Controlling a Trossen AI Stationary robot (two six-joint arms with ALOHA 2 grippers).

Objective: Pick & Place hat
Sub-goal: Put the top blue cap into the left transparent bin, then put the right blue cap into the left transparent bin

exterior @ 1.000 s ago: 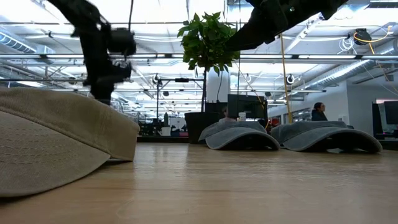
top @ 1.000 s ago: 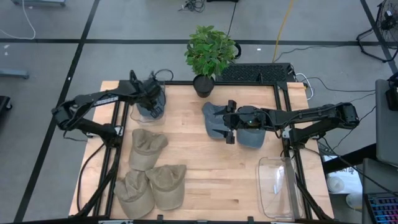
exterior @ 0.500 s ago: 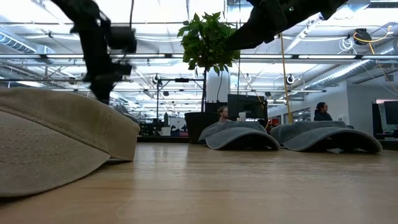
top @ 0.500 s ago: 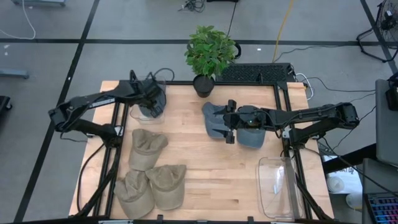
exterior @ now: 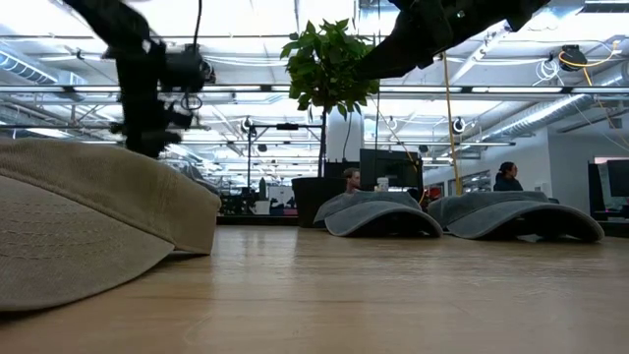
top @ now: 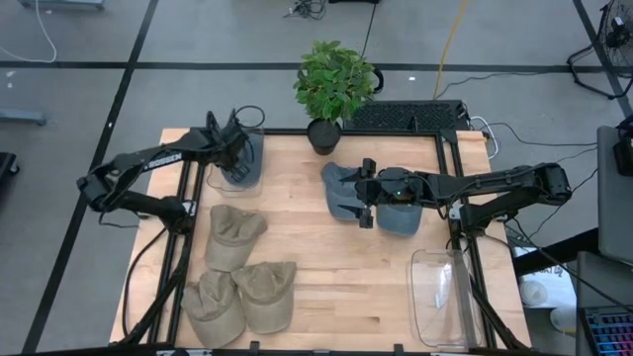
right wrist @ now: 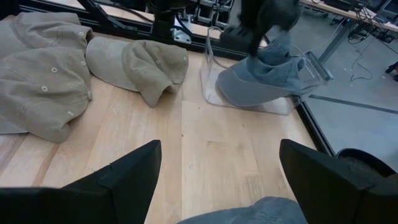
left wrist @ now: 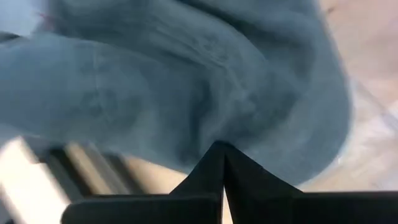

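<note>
The left gripper (top: 240,148) is squeezed shut on a blue hat (top: 243,164); in the left wrist view its two dark fingers (left wrist: 205,177) meet in a point with the blue cloth bunched just past them. The hat hangs over a clear bin (top: 220,182) at the far left corner of the table (top: 316,257); in the right wrist view its lower edge looks to sit in or just above the bin, and I cannot tell if it touches the bottom.

So the step in hand looks like the putting down; the picking up is done. Next the fingers need to let go so the hat drops in, and then the arm needs to go up and away without dragging the cloth out.

The hat hangs bunched, with its round top up by the fingers; in the right wrist view its long way seems to run along the bin's long side; I cannot tell where its brim points.

The right gripper (top: 367,206) is wide open and holds nothing; it waits over two more blue hats (top: 341,193) near the middle of the table. Three tan hats (top: 235,232) lie at the near left.
</note>
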